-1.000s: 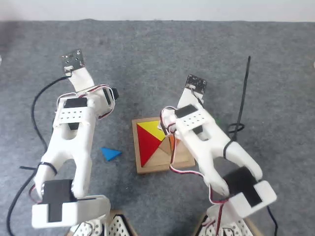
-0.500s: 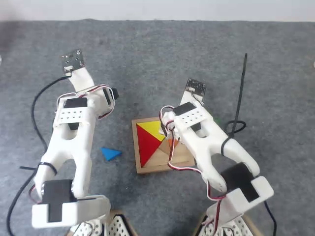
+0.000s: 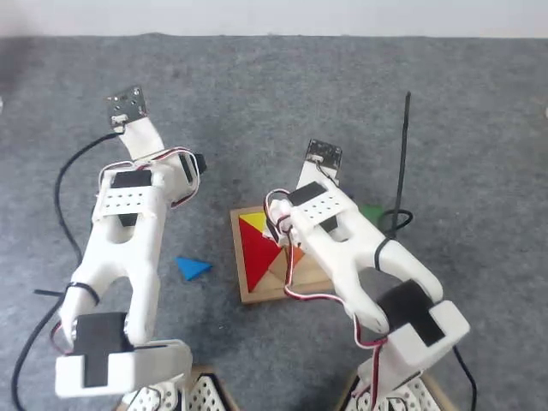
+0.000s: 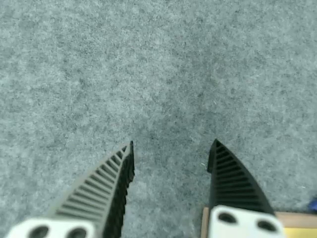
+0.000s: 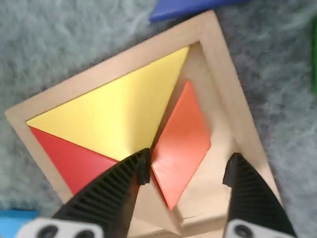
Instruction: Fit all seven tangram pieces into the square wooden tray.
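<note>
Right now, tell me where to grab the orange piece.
The orange piece lies flat in the tray, so come straight down. Probably set the right claw across two parallel edges, one of them bordering bare tray floor; one other edge abuts the yellow triangle.

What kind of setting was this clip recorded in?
Probably a robotics test bench: a grey felt-like mat, a left arm and right arm side by side, and a wooden tangram tray.

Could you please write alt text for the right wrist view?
The right end effector hangs open over the wooden tray, above an orange parallelogram lying beside a yellow triangle and a red triangle. A blue piece lies outside on the carpet.
</note>
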